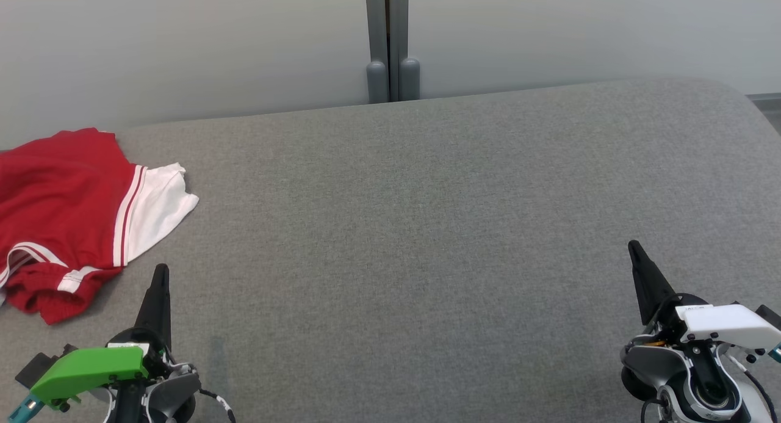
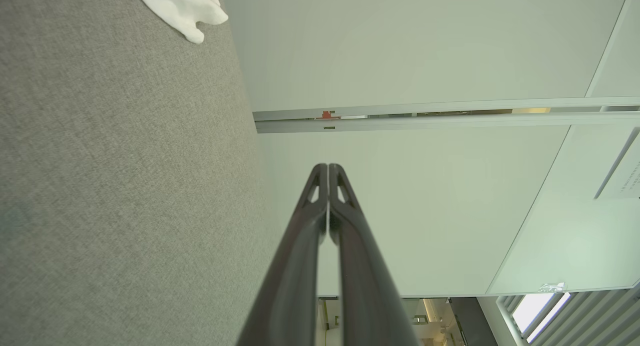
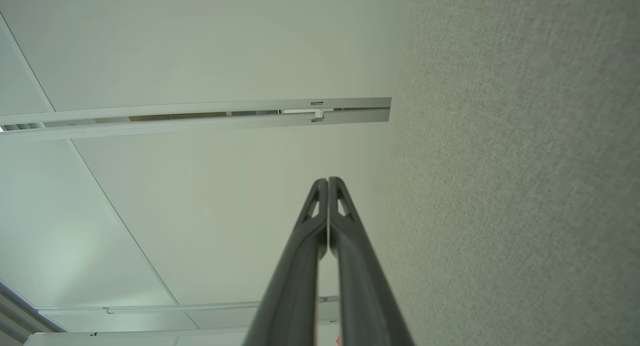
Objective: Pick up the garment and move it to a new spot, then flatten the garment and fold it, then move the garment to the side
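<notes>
A red garment (image 1: 64, 215) with white trim and a white sleeve lies crumpled at the far left of the grey table (image 1: 427, 227). Its white sleeve (image 2: 185, 9) shows at the top of the left wrist view. My left gripper (image 1: 161, 271) stands near the table's front edge, just right of and below the garment, not touching it. Its fingertips meet in the left wrist view, so it is shut (image 2: 328, 167) and holds nothing. My right gripper (image 1: 633, 247) is at the lower right, far from the garment. It is also shut (image 3: 328, 181) and holds nothing.
A pale wall stands behind the table, with a grey vertical post (image 1: 387, 44) at its middle. The grey cloth surface stretches wide between the two grippers. The table's rounded far right corner (image 1: 732, 90) shows.
</notes>
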